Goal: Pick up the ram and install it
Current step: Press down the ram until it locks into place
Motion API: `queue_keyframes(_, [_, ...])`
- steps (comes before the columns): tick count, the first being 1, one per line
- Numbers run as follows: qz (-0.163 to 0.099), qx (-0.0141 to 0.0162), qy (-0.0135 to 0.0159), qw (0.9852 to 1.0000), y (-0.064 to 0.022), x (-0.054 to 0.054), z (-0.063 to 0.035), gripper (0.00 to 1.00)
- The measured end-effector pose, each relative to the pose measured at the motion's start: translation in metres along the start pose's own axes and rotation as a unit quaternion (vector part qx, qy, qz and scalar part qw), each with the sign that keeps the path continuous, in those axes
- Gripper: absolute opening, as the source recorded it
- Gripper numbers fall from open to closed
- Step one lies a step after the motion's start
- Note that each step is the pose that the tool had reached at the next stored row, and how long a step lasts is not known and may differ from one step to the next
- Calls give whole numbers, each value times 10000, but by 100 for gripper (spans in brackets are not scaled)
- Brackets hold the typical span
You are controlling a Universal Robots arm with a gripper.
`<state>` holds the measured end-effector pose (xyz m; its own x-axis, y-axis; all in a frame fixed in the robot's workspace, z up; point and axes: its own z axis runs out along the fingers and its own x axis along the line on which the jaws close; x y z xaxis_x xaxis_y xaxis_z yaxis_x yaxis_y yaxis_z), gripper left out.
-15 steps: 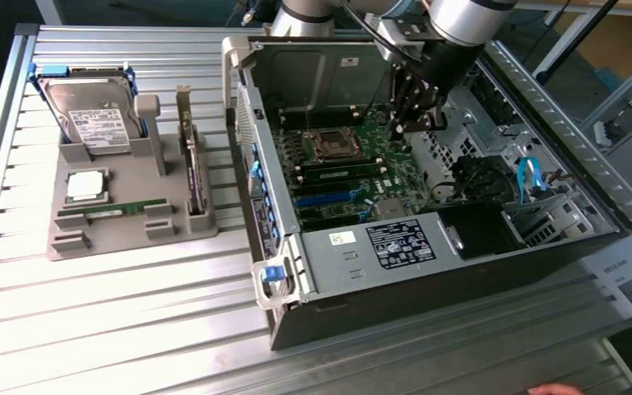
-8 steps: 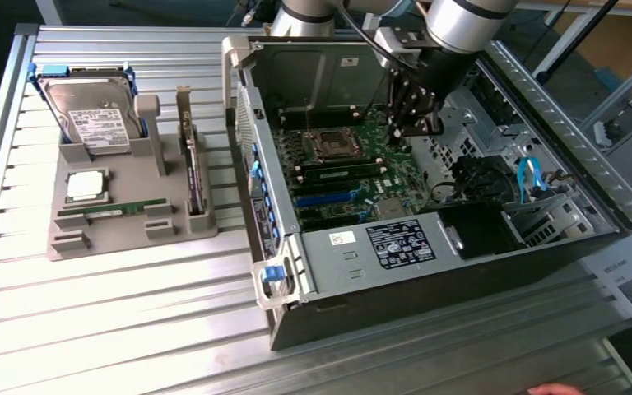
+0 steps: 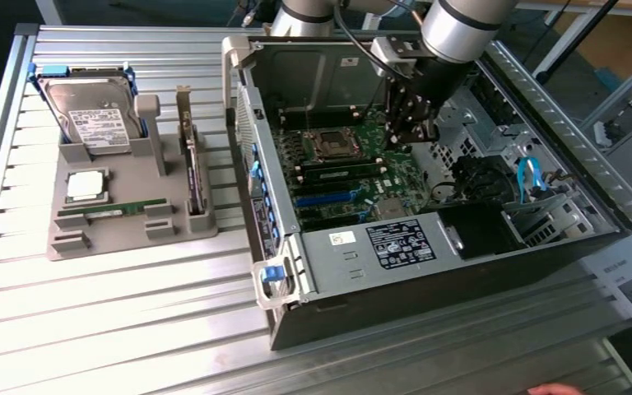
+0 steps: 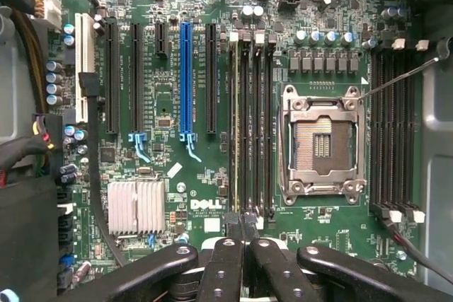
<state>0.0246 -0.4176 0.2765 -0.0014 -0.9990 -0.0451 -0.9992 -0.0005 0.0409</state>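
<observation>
Gripper [image 3: 414, 137]: the fingers are pressed together with nothing visibly between them. It hangs inside the open computer case [image 3: 459, 288], in the upper middle of the exterior view, with its tips close over the motherboard [image 3: 398, 177].
Ram [image 3: 113, 211]: a green stick lying in a groove of the grey parts holder [image 3: 129, 239], at the exterior view's lower left. It sits just below the processor chip [image 3: 85, 185] and well apart from the gripper.
Handling: probably light, thin and stiff, and easily damaged by twisting or scraping. It is best pinched across the flat faces near mid-length, clear of the contact edge.
Slot: in the wrist view a pale edge [image 4: 236, 125] runs along one of the memory slots [image 4: 258, 125], ending by the fingertips. It may be a stick already seated, but I cannot tell.
Hidden: the ram's contact edge and notch are sunk in the holder. The near slot latches are covered by the fingers. I cannot tell whether the tips touch the board.
</observation>
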Motion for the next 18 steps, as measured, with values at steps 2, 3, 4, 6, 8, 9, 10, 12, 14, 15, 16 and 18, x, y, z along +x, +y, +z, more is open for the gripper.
queue_keyframes(2, [0,0,-1,10000,-1,1,28,10])
queue_keyframes(3, [0,0,-1,10000,-2,2,41,10])
queue_keyframes(4, [0,0,-1,10000,-2,2,55,10])
queue_keyframes(6, [0,0,0,10000,-3,4,82,10])
queue_keyframes(8, [0,0,-1,10000,-5,5,109,10])
queue_keyframes(9, [0,0,-1,10000,-5,5,121,10])
queue_keyframes(10, [0,0,0,10000,-6,6,134,10])
queue_keyframes(12, [0,0,-1,10000,-7,7,160,10])
queue_keyframes(14, [0,0,-1,10000,-8,8,190,10])
queue_keyframes(15, [0,0,0,10000,-8,9,203,10])
queue_keyframes(16, [0,0,0,10000,-9,10,215,10])
queue_keyframes(18, [0,0,-1,10000,-10,11,237,10])
